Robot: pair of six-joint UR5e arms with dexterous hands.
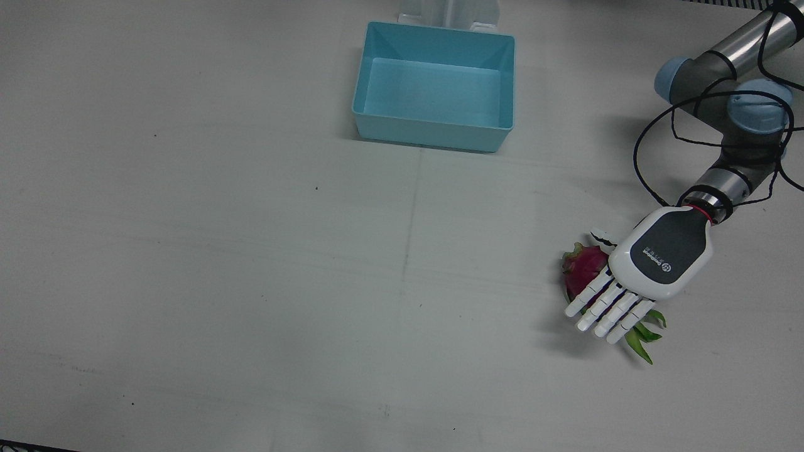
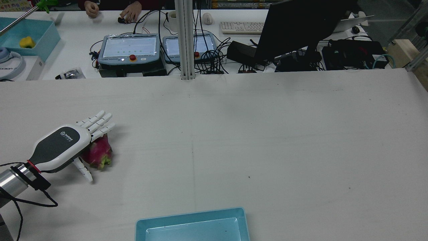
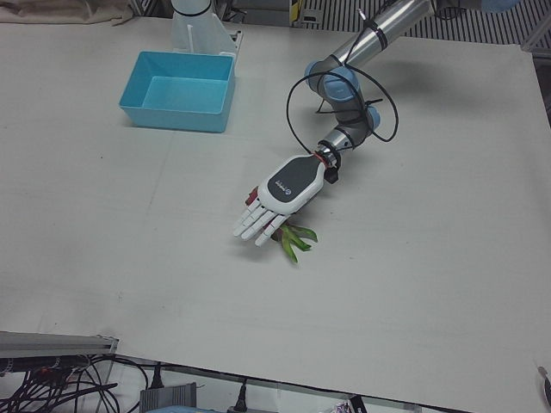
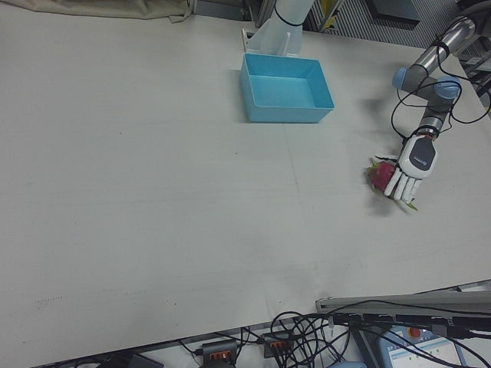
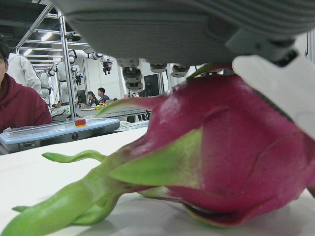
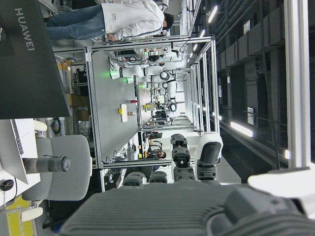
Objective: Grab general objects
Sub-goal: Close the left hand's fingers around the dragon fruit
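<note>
So the left hand (image 1: 634,282) is parked right over the dragon fruit (image 1: 583,270), palm facing down, and nothing is actually gripped yet as far as I can tell. The fingers (image 1: 603,304) are stretched out nearly straight and lying side by side over the top of the fruit, with the thumb (image 2: 83,170) hanging down on the side nearer the robot. In the camera on that hand the fruit fills the frame just under the palm, resting on the table (image 1: 251,282), and I can't see a clear gap between palm and skin, so it may be touching or just above.

The fruit sits out on the left arm's half of the table, well away from the blue bin (image 1: 433,88), which looks empty. Its long axis runs roughly across the way the fingers point: fat pink end tucked under the knuckles and sticking out to the inner side, green leafy tips (image 1: 644,339) poking out past the little finger towards the operators' edge.

That's the bit that matters, I reckon. Since the hand is lined up across the fruit rather than along it, curling the fingers would wrap its waist, not its length. The thumb coming in from the side looks like what has to pin it.

The right hand isn't over the table in any table view; its own camera only shows the lab, with the fingers loosely apart and holding nothing.
</note>
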